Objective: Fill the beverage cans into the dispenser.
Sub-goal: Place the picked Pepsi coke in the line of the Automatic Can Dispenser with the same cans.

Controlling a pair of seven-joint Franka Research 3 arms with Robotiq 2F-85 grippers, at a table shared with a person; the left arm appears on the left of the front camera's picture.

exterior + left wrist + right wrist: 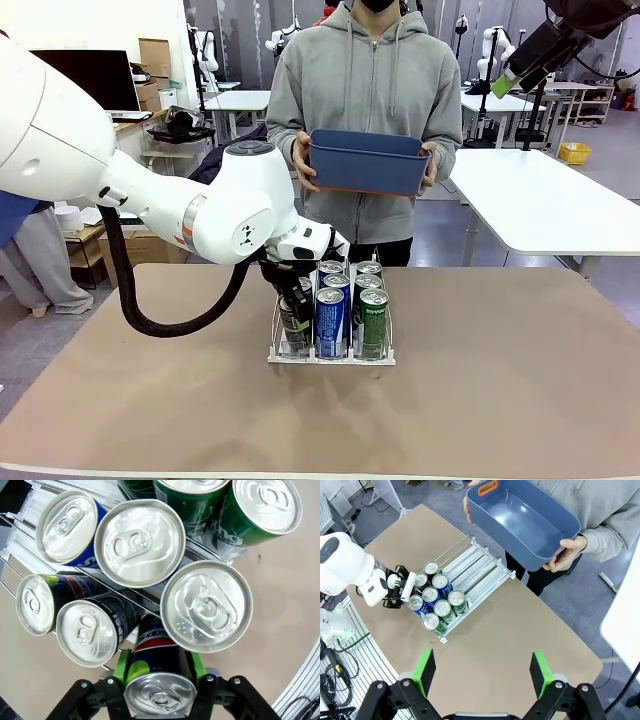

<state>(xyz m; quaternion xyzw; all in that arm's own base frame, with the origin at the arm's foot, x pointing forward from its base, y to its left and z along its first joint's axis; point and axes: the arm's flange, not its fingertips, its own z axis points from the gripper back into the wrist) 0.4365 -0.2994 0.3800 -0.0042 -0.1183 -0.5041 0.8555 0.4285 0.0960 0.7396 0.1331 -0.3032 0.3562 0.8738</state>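
Left wrist view, bottom centre: the left gripper [159,680] is clenched on a black can [159,692], upright between its green pads so it can drop into the dispenser [332,352], lower centre of the front view, among cans already loaded. Upper right there, the right gripper [508,82] hangs released, raised high.

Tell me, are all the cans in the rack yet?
Nearly. Several beverage cans already stand in the dispenser. The left gripper is shut on one more black can at the rack's edge, so that one is in hand. The blue bin the person holds looks empty, and no loose cans lie on the table. The right gripper waits open above.
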